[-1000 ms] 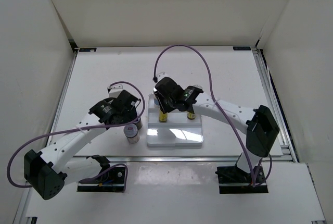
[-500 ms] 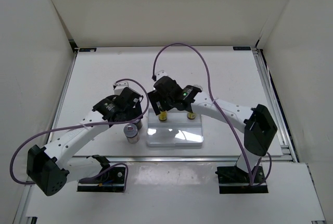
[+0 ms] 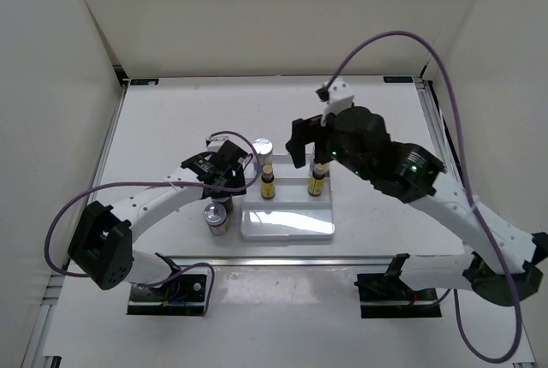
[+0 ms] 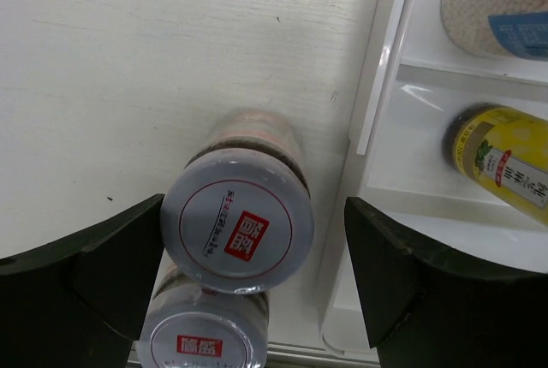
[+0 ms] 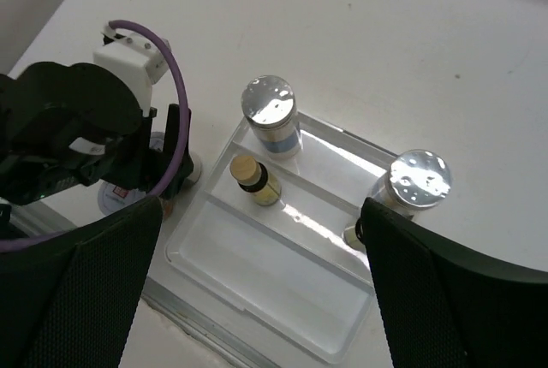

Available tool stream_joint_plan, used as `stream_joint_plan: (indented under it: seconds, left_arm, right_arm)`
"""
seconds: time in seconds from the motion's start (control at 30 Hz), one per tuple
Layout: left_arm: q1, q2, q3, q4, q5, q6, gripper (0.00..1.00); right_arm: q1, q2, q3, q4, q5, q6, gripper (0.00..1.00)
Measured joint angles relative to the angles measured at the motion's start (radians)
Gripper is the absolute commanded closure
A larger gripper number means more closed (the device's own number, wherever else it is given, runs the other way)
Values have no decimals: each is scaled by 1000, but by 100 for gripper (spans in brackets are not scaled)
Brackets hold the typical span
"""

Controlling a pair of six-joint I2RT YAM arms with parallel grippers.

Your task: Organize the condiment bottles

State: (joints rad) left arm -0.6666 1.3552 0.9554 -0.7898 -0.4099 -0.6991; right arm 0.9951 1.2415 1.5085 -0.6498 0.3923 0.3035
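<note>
2 squat jars (image 4: 238, 227) stand on the table (image 3: 171, 128) just left of the white tray (image 3: 287, 229), the farther one untouched between the spread fingers of the left gripper (image 4: 253, 214). In the tray stand 2 yellow bottles (image 5: 254, 180) and, farther, 2 shakers (image 5: 270, 111). The right gripper (image 5: 261, 210) hovers above, jaws wide apart, empty.
</note>
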Motion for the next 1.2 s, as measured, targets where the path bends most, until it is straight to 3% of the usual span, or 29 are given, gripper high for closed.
stream_joint_plan:
  seconds: [0.17,0.27,0.3,0.4,0.53,0.93,1.2]
  left_arm:
    - [19,47,-2,18,12,4,17]
    - [30,48,-3,21,13,11,32]
    - [32,47,-3,23,17,14,43]
    - [32,38,-4,24,31,30,60]
    - [32,14,13,0,34,59,89]
    - [8,-112,300,-109,6,135,89]
    - [-231,-125,529,-154,2,198,89]
  right_arm:
    - [0,-134,-19,-62,63,2,0]
    - [0,-172,-21,-119,113,2,0]
    - [0,-182,-23,-136,134,2,0]
    - [0,-214,-44,-187,187,3,0]
    - [0,-252,-71,-249,253,3,0]
    - [0,-398,-125,-375,471,34,0]
    - [0,-438,-150,-443,569,98,0]
